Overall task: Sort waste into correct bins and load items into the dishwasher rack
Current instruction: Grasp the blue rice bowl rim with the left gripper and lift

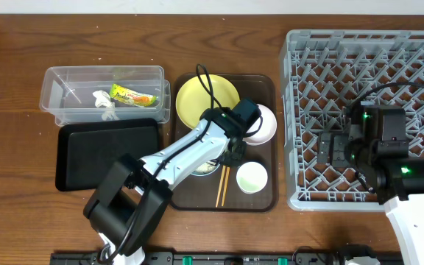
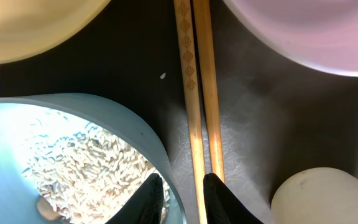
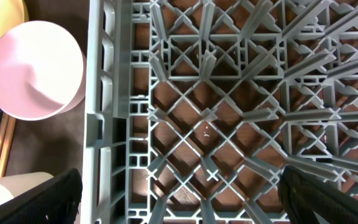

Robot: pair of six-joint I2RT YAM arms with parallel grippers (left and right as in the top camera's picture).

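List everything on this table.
Dishwasher rack: one, grey, right.
Serving tray: one, brown, centre.
Clear tub: one, clear, left.
Black tray: one, black, beside tub.
Snack wrapper: one, yellow-green, in tub.
Scrap: one, white, in tub.
Plate: one, yellow, serving tray.
Pink bowl: one, pinkish-white, serving tray.
Blue bowl: one, pale blue, serving tray.
Rice: many, white, blue bowl.
Cup: one, white, serving tray.
Chopsticks: two, wooden, serving tray.
Left gripper: black, astride blue bowl's rim.
Right gripper: black, open above rack.
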